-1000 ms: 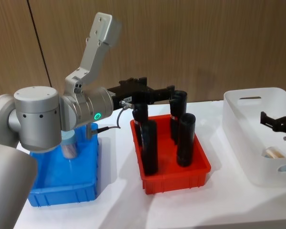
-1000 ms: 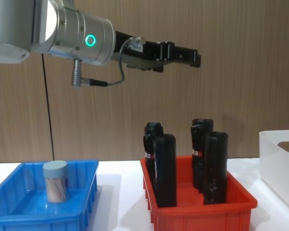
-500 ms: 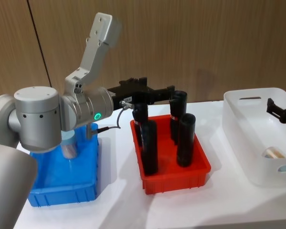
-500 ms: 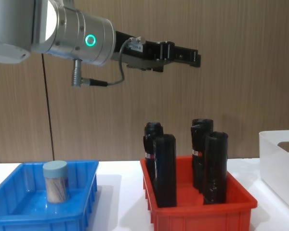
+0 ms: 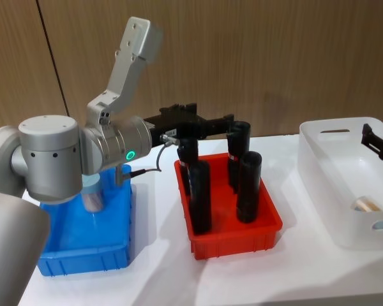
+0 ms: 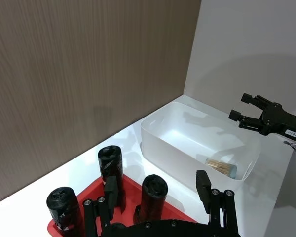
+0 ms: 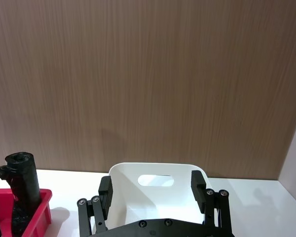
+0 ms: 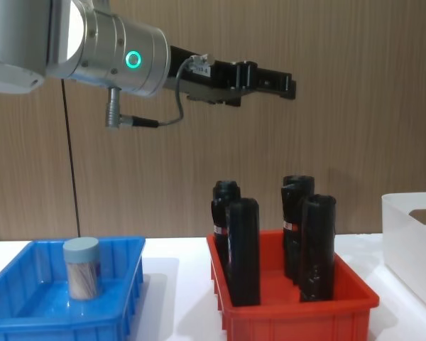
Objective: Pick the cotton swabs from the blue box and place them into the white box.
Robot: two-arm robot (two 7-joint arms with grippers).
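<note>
Three bins were set in a row on the white table (image 5: 159, 268), the blue box (image 5: 83, 258) at the robot's left, the red bin (image 5: 236, 239) in the middle and the white box (image 5: 345, 210) at the right, each apart from the next.

Right gripper (image 7: 151, 183): two black fingers (image 7: 104, 195) stand well apart, nothing between them, nothing held. Linkage pins and screw heads visible on the gripper body.

White box (image 7: 133, 203): lies directly ahead of the gripper, seen between and beyond the fingers. Rim rounded and smooth. An oval handle slot (image 7: 155, 180) is cut in its far wall. Contents cannot be seen from here.

Red bin (image 7: 30, 213): stands beside the white box, apart from it, on the white table (image 7: 266, 207). Four black cylinders stand upright in it, one with its top crumpled.

Background: wood-panelled wall (image 7: 138, 74) runs behind the table.
</note>
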